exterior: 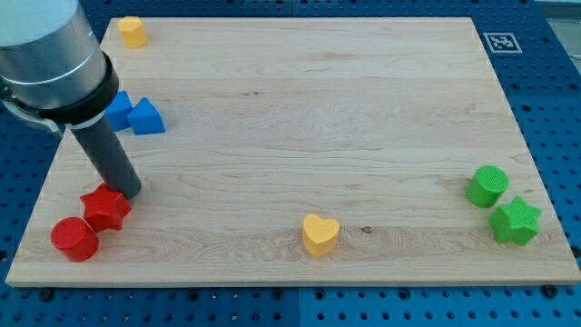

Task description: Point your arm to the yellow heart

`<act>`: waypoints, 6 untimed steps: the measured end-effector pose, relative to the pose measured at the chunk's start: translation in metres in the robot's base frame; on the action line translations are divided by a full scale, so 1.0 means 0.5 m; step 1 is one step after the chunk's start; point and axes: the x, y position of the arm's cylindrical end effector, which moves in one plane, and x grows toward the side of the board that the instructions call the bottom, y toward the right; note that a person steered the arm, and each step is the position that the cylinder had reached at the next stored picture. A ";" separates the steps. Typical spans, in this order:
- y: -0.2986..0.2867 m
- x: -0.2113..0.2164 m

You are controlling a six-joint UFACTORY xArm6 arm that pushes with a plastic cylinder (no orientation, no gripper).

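Observation:
The yellow heart (320,234) lies near the view's bottom edge of the wooden board (309,109), about the middle. My tip (129,193) is at the view's left, touching or just above the upper right of a red star (105,208). The heart is far to the right of my tip and a little lower.
A red cylinder (73,239) sits at the bottom left beside the red star. A blue cube (117,109) and a blue triangle (145,117) lie above my tip. A yellow block (132,31) is at the top left. A green cylinder (487,186) and a green star (515,221) are at the right.

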 end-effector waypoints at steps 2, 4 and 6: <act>0.170 -0.025; 0.227 0.108; 0.378 0.174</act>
